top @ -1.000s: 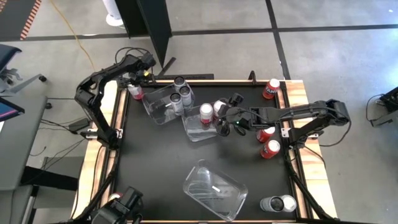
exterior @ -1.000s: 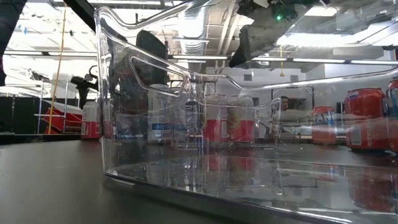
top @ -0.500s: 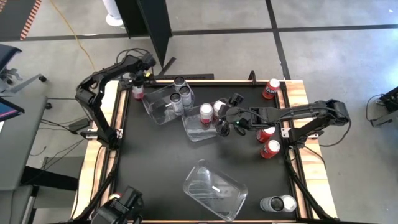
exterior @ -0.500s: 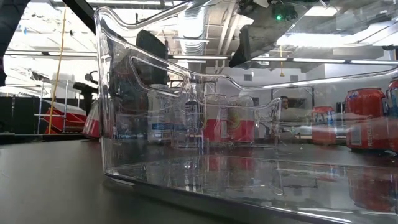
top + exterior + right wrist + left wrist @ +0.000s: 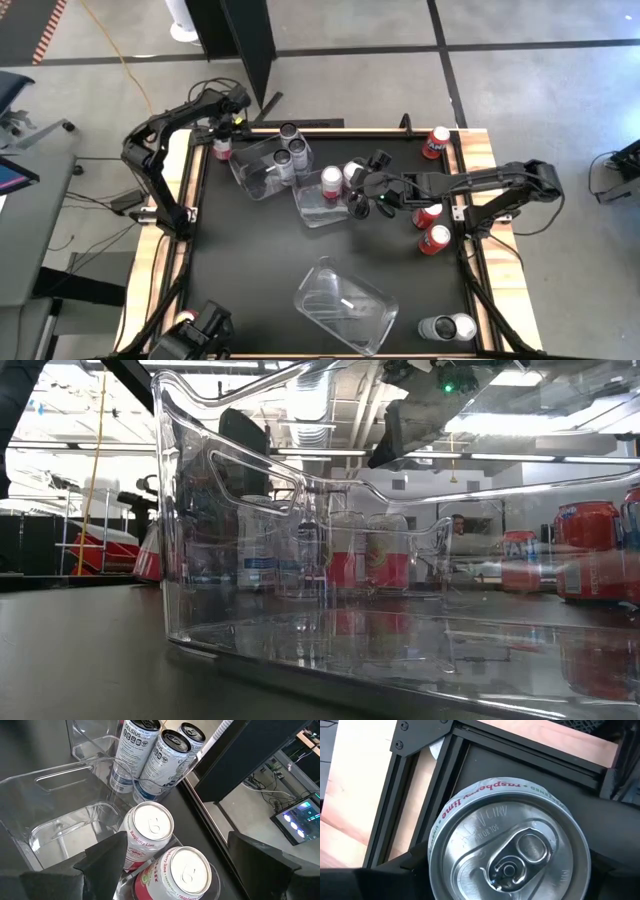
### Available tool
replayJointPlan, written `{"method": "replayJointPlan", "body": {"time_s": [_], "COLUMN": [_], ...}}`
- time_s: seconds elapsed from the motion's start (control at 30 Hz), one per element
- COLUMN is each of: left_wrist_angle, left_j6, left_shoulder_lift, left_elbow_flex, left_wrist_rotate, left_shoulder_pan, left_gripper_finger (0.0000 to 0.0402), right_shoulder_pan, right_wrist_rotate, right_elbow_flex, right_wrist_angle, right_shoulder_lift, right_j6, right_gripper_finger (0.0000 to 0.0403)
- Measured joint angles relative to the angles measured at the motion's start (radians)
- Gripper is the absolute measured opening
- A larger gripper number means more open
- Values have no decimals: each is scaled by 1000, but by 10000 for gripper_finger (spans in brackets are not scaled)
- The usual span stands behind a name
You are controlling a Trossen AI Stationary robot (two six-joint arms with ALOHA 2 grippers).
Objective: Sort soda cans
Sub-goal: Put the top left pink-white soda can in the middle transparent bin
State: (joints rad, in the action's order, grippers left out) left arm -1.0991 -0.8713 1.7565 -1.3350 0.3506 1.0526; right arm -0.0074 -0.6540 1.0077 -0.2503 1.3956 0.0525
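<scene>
My left gripper point(image 5: 221, 146) is at the table's far left corner, shut on a red-and-white soda can point(image 5: 510, 845) that also shows tilted in the low view point(image 5: 149, 556). My right gripper point(image 5: 360, 197) hovers open over the middle clear bin point(image 5: 318, 208). Two red-and-white cans point(image 5: 148, 834) point(image 5: 185, 870) stand upright in that bin, below and between its fingers. Three dark-topped white cans point(image 5: 287, 150) stand in the far-left bin point(image 5: 255, 172). More red cans point(image 5: 431, 226) point(image 5: 437, 140) and silver cans point(image 5: 446, 327) sit along the right side. My left gripper holds the can by its body just below the silver top point(image 5: 470, 800), one finger point(image 5: 375, 880) on either side, coming from above. The can sits tilted in the hold. The bin in front hides whether its base touches the table.
An empty clear bin point(image 5: 345, 305) lies near the front edge and fills the low view. The black mat between the bins and the left edge is open. A dark post point(image 5: 250, 50) stands beyond the far edge.
My left gripper has shifted a little toward the far-left bin with the can in its hold. The can stood upright a second ago and now leans. My right gripper has kept still.
</scene>
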Motion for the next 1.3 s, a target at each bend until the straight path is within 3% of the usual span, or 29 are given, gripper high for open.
{"method": "replayJointPlan", "body": {"time_s": [0.77,1.3], "left_wrist_angle": [-22,-47], "left_j6": [120,163], "left_shoulder_lift": [-20,-277], "left_elbow_flex": [-3,-3], "left_wrist_rotate": [19,34], "left_shoulder_pan": [-60,-156], "left_gripper_finger": [289,289], "right_shoulder_pan": [0,-1], "right_wrist_rotate": [0,-1], "right_elbow_flex": [1,1], "right_wrist_angle": [10,29], "right_shoulder_lift": [0,0], "right_j6": [0,9], "right_gripper_finger": [361,361]}}
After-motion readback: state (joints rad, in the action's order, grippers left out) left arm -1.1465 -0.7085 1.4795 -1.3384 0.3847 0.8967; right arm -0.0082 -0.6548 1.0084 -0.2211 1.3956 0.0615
